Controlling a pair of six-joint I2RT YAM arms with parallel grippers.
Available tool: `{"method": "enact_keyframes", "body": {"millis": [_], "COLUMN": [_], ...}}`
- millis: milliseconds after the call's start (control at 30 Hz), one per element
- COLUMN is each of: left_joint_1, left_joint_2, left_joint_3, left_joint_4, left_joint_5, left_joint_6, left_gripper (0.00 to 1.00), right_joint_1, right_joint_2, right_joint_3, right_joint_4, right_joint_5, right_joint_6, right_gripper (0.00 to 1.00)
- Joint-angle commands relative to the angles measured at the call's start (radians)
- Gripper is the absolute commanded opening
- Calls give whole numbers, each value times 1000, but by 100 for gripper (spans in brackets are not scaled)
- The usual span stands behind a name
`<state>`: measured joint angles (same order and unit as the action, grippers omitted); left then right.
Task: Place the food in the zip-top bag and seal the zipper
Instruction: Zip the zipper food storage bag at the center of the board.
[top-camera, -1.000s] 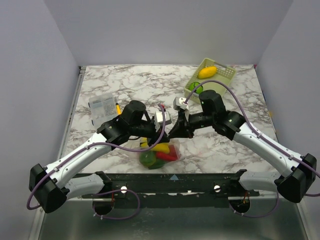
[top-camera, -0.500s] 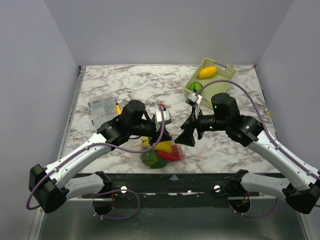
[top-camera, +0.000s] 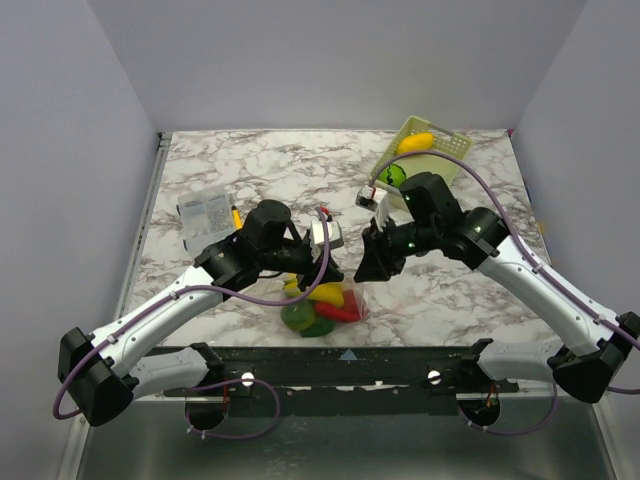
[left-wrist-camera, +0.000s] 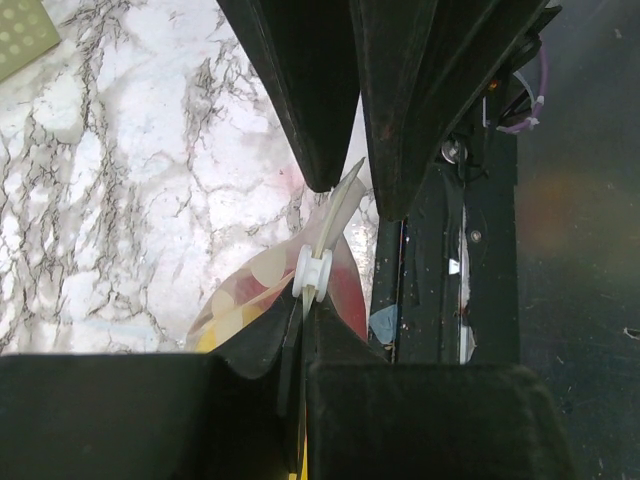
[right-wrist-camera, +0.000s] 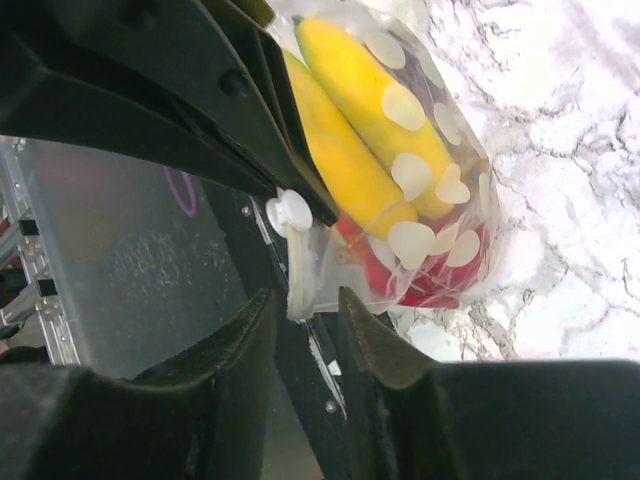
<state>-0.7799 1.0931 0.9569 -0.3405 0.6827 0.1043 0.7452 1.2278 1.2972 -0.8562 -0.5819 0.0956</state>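
The left gripper (left-wrist-camera: 305, 325) is pinching the zipper (left-wrist-camera: 335, 215) of the zip-top bag (top-camera: 325, 305). Its two jaws are standing almost together, with only the thin strip between them, just beside the white slider (left-wrist-camera: 312, 272). The right gripper (right-wrist-camera: 303, 300) is standing a little open. Its jaws are lying on both sides of the free end of the same strip, and a narrow gap is showing on each side, so I cannot tell if they are touching it. The two grippers are facing each other tip to tip, very near. The bag is hanging from the strip and resting on the marble table (top-camera: 280, 170) near its front edge, between the two arms. Inside it a yellow banana (right-wrist-camera: 350, 160), a red pepper (right-wrist-camera: 440, 275) and a green pepper (top-camera: 297, 317) are lying together. At the far right corner a pale-green basket (top-camera: 455, 150) is holding a yellow piece (top-camera: 415, 143) and a green piece (top-camera: 390, 175).
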Motion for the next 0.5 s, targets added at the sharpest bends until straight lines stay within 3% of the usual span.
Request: {"method": "enact_keyframes", "body": {"millis": [0, 467], "left_joint_1": [4, 4], "left_joint_2": [6, 18], "left_joint_3": [26, 31], "left_joint_4": [20, 18], "left_joint_5": [41, 48], "left_joint_6": [11, 8], "left_gripper": [0, 0], "right_joint_1": [5, 22], "right_joint_2": [27, 88], "right_joint_3": [55, 75], "right_joint_4": [-33, -20], "right_joint_5": [-24, -90], "right_joint_6": [-54, -116], "right_gripper": [30, 18]}}
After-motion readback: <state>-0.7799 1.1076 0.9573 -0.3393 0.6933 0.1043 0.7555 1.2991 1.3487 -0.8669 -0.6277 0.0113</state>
